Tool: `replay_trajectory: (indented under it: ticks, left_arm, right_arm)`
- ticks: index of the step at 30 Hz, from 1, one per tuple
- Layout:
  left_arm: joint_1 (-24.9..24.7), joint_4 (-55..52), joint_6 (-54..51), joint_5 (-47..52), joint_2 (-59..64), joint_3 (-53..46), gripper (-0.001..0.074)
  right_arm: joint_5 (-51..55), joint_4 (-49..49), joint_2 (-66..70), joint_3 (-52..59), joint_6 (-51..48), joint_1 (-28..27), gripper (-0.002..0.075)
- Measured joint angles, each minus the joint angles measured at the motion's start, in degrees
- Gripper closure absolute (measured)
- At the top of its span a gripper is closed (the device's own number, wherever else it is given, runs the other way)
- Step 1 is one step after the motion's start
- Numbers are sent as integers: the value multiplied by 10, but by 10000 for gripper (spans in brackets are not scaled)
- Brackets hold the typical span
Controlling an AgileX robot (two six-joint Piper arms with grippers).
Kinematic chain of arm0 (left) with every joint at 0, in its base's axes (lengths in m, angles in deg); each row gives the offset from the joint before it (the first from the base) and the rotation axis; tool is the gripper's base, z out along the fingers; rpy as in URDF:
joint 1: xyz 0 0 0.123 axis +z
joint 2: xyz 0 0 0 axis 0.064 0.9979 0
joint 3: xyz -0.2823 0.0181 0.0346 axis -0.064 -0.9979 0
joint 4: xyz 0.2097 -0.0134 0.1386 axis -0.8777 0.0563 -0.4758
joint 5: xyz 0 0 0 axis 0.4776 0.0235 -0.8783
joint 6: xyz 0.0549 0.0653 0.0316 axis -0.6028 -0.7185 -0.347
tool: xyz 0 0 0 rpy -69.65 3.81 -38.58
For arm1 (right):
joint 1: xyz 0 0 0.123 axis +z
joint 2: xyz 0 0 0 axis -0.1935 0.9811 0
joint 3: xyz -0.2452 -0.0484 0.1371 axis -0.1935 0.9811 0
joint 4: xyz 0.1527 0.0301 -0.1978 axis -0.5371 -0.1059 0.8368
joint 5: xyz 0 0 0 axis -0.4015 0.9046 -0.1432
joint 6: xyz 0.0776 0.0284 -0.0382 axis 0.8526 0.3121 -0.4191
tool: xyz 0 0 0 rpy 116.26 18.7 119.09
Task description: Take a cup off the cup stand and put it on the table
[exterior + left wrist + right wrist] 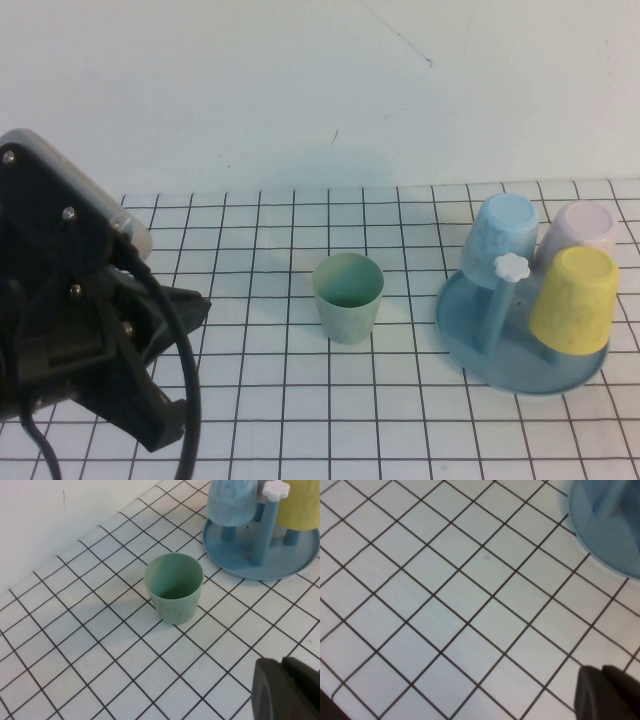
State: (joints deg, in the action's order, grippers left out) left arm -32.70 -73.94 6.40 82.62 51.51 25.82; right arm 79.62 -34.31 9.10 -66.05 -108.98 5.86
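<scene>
The cup stands upright, mouth up, on the table, about midway across it and nearer the back edge than the front. It sits apart from the cup stand, which occupies the right side of the table. Nothing touches the cup. On that evidence the placement appears complete.

The stand carries a light blue cup, a yellow cup and a pale pink cup, all inverted on pegs. One peg topped by a white knob is bare.

The left gripper is at the left side of the table, well clear of the cup; only a dark edge of it shows in its wrist view, and its jaws are shut on nothing. The right gripper is over bare cloth beside the stand's base; it is likewise shut on nothing.

Handling assessment: the cup looks like thin, light plastic, rigid but smooth and tapered, so liable to slip or tip. The best hold would be across the rim or the upper wall, with modest pressure.
</scene>
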Motion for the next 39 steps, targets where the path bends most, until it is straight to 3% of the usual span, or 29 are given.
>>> replay_trajectory:
  ticks: [10, 16, 21, 27, 32, 39]
  left_arm:
    - [26, 14, -1, -12, -56, -28, 737]
    - [124, 42, -1, -79, -176, -107, 737]
    - [223, 82, -1, -196, -282, -241, 737]
    - [300, 109, -1, -269, -392, -392, 737]
    - [324, 111, -1, -268, -474, -487, 737]
    - [328, 95, -4, -190, -512, -498, 737]
  right_arm:
    - [1, 0, 0, 0, 0, 0, 726]
    - [2, -7, 0, 0, 0, 0, 726]
    - [2, -9, 0, 0, 0, 0, 726]
    - [2, -10, 0, 0, 0, 0, 726]
    - [2, -10, 0, 0, 0, 0, 726]
    - [2, -13, 0, 0, 0, 0, 726]
